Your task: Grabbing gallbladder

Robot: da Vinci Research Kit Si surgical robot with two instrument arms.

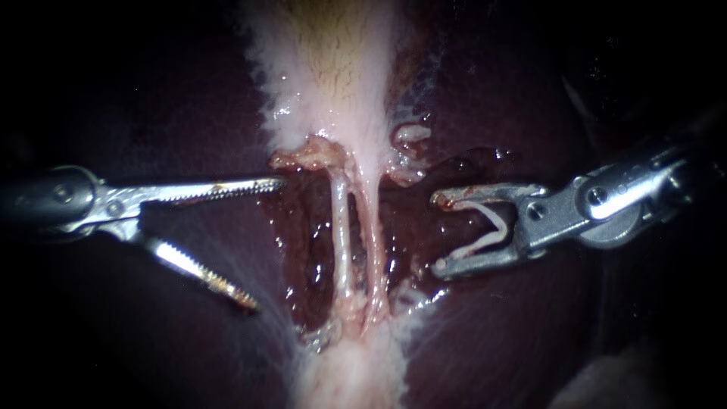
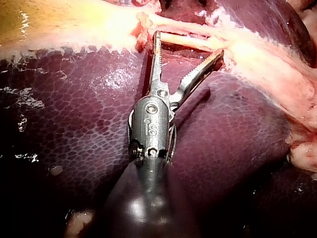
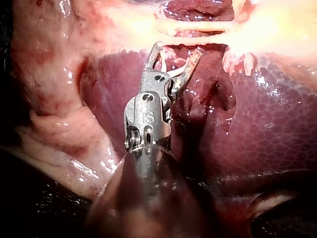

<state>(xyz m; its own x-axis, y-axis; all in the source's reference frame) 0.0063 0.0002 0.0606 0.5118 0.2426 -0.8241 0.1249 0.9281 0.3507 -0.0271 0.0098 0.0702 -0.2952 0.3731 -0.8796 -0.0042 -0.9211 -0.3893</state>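
The pale gallbladder (image 1: 326, 68) narrows downward into two thin tubes (image 1: 342, 227) that cross a raw, dark red bed. My left instrument (image 1: 265, 242) reaches in with toothed jaws wide open. Its upper jaw tip nearly touches the frayed gallbladder neck (image 1: 310, 155), and nothing is gripped. In the left wrist view these jaws (image 2: 188, 44) stand open just short of a pale tube (image 2: 193, 42). My right instrument (image 1: 439, 233) waits right of the tubes. Its jaws stand apart and carry a white V-shaped clip (image 1: 492, 227). The clip (image 3: 171, 72) also shows in the right wrist view.
Dark purple liver (image 1: 151, 326) lies on both sides of the pale strip. Wet, raw tissue (image 1: 303, 250) surrounds the tubes. In the right wrist view, pale folded tissue (image 3: 64, 129) lies beside my right instrument's shaft.
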